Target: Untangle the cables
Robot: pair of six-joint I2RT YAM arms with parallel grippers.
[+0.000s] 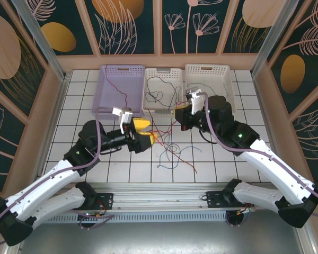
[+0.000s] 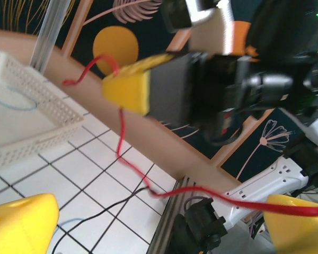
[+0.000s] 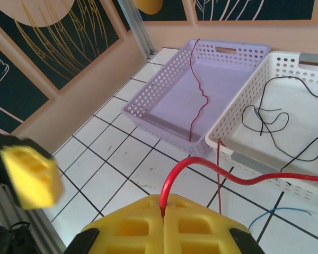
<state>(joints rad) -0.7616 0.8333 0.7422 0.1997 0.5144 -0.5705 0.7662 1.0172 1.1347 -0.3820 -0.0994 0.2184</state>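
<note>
1. Top view: your left gripper (image 1: 143, 135) hangs with its yellow fingers spread wide. Your right gripper (image 1: 178, 112) sits just beyond it, fingers pressed together. Nearer than both, the cables (image 1: 172, 153) sprawl in a loose red, blue and dark tangle on the tiled table (image 1: 79, 90).
2. Beyond the left gripper stands the lavender basket (image 1: 108, 100), one red strand inside. Beyond the right gripper, the white basket (image 1: 164, 69) holds dark strands.
3. Left wrist view: straight ahead, the right gripper pinches the red cable (image 2: 121, 138). It drops from that tip, then sweeps across to your left gripper's right-hand finger. Nothing is clamped there. A black cable (image 2: 114, 202) trails on the tiles below.
4. Right wrist view: the red strand rises from the seam of the closed fingers and curves off to the right.
5. My read: you're drawing one red strand free. Next, the left gripper likely needs to close on it or pin the tangle, then the right lets go.
6. Surface and room: glossy white tiles with dark grout, so thin wire may slide. Dark floral wall panels (image 1: 26, 47) in pale wooden frames close you in.
</note>
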